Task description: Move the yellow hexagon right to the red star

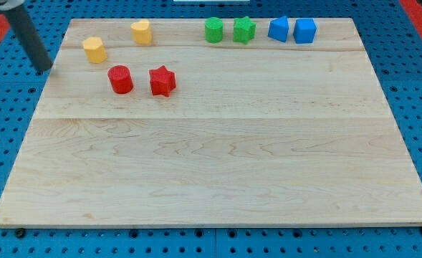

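My tip [46, 69] rests off the table's [211, 186] far left edge, just left of the yellow hexagon [94, 49], placed to shove it rightward past the red cylinder [120, 79] toward the red star [162, 81]; there is no pincer.

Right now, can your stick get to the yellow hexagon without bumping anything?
Probably yes. My tip sits at the board's left edge, just left of the yellow hexagon, with bare wood between them. The red cylinder and red star lie farther right.
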Available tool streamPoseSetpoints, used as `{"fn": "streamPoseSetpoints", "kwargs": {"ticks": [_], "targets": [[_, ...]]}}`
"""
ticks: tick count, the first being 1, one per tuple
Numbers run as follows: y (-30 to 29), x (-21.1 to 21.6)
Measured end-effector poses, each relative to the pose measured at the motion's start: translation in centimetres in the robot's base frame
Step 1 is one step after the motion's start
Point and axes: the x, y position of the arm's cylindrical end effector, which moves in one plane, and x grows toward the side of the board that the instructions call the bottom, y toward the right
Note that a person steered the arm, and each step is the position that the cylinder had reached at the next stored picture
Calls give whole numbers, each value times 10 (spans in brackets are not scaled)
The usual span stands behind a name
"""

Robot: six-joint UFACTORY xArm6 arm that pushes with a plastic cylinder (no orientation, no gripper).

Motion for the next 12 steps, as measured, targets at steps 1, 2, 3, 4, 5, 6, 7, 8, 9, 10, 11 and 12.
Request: {"fn": "streamPoseSetpoints", "kwargs": {"ticks": [1,2,3,4,5,6,7,8,9,10,11,12], "targets": [[11,-25],[36,-32],[78,-32],[116,-32],[150,-32],[182,-32],[218,-30],[234,-22],[238,-12],[241,-24],[243,-31],[266,-18]]}}
